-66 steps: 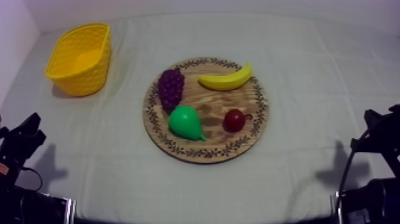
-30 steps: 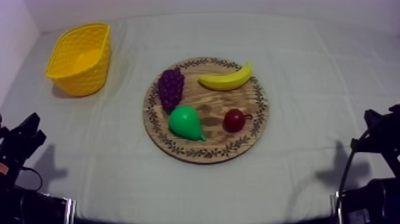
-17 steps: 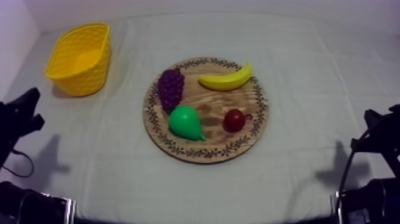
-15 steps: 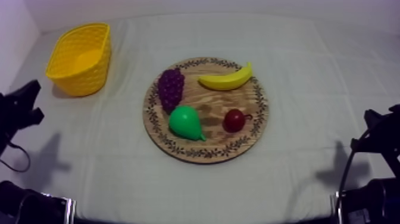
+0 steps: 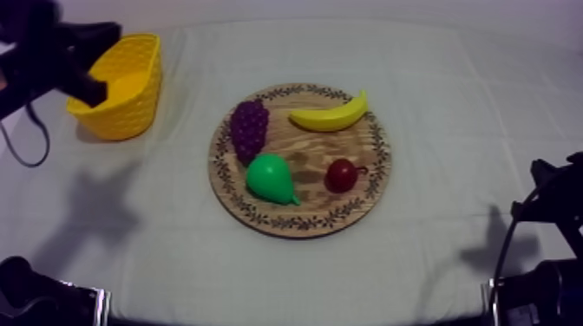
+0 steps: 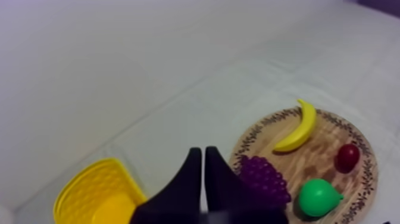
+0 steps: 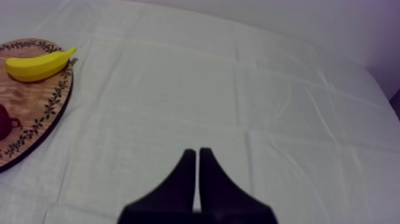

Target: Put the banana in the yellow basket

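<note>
- Swinging up from its rest spot low at my left side, the left claw [image 6: 199, 156] now hangs high by the yellow plastic lattice basket [image 5: 130, 117], which stands at the far left of the cloth-covered counter [image 5: 451, 113].
- Left claw state: both black fingers pressed together into a narrow wedge, with nothing between them.
- Right claw [image 7: 194, 155]: also a closed, empty wedge, parked over bare cloth at my right (no change there).
- Yellow toy banana [image 5: 328, 115]: lies on the far side of the round wooden board with a patterned rim [image 5: 299, 227]. It is untouched and has not shifted.
- Other items on the board are in the same places as before: purple bunch of toy grapes [image 5: 249, 128], green toy pear [image 5: 271, 179], small red fruit [image 5: 340, 175].
- Reading: the left arm appears to be taking the job, and the approach has only begun. The left claw is well apart from the banana, and the grapes lie between the two.
- Next move, in my judgement: the fingers must open before any descent and close across the banana's middle. The grapes sit near its left end, so a low sweep risks nudging them.
- The basket is on the working arm's side, which should make the carry easy.
</note>
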### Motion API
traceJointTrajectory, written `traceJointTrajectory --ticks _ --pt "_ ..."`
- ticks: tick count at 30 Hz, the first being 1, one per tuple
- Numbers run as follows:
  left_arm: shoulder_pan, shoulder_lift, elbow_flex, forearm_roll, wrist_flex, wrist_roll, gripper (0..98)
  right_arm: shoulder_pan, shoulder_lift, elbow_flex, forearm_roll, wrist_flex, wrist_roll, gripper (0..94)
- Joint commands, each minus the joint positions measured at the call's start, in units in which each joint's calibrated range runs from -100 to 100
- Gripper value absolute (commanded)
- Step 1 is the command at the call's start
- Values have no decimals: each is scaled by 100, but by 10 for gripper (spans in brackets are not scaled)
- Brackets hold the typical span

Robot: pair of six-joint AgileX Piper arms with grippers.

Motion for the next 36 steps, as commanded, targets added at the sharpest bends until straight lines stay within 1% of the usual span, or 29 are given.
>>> traceJointTrajectory --ticks 1,3,6,12,19,33,36 --pt "516 1151 -1403 -429 580 721 1 0 -2 -3 1 -1 0 3" --pt "668 1640 -1918 -499 767 691 1 0 -2 -3 1 -1 0 3" --pt "842 2291 -2476 -543 885 584 1 0 -2 -3 1 -1 0 3" --pt "1058 3277 -2948 -528 868 384 1 0 -2 -3 1 -1 3 3" --pt "1230 3907 -2990 -517 761 214 2 0 -2 -3 1 -1 4 3" --pt "1228 4344 -2440 -529 489 218 9 0 -2 -3 1 -1 4 3" --pt "1258 4355 -2264 -552 351 53 31 0 -2 -3 1 -1 4 3"
